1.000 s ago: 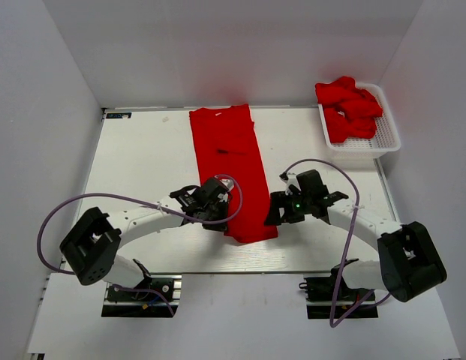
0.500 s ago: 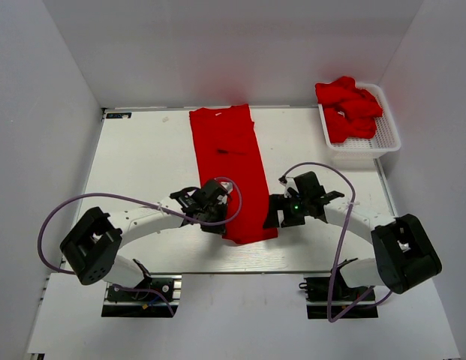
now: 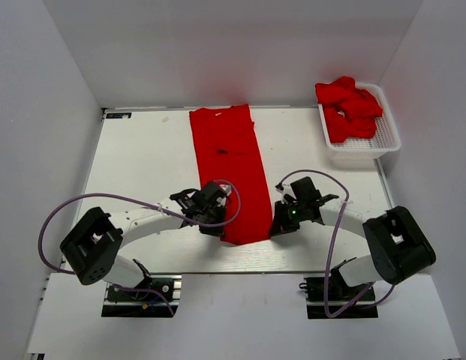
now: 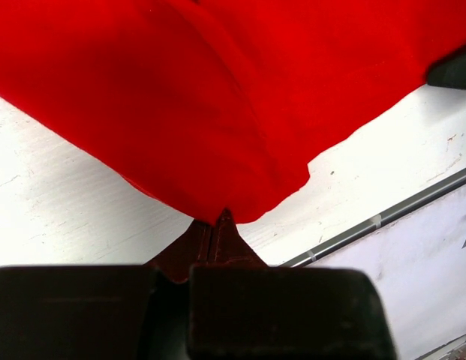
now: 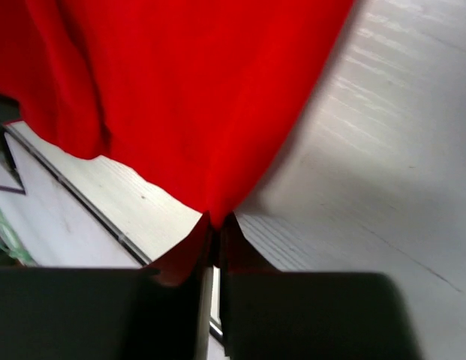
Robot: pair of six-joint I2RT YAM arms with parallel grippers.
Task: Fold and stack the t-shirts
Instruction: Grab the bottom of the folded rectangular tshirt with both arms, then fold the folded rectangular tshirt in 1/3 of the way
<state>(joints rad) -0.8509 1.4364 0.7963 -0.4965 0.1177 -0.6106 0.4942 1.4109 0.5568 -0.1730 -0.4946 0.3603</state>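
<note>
From overhead, the dark wrist bodies hide both sets of fingertips, so that view does not show the grip. It does show one red t-shirt point(image 3: 231, 169) folded into a long narrow strip that runs from the far edge of the desk point(image 3: 142, 165) towards its near edge. The left pincer point(image 3: 215, 225) and right pincer point(image 3: 281, 225) sit at its two near corners. The wrist cameras show the grip itself: each pincer is narrowed right down onto a bit of red cloth at the shirt's near edge, the left one at a corner. In both wrist views the rest of the shirt is cut off. At the far right, a white mesh basket point(image 3: 364, 154) holds crumpled red shirts point(image 3: 351, 105), and their number cannot be counted.
</note>
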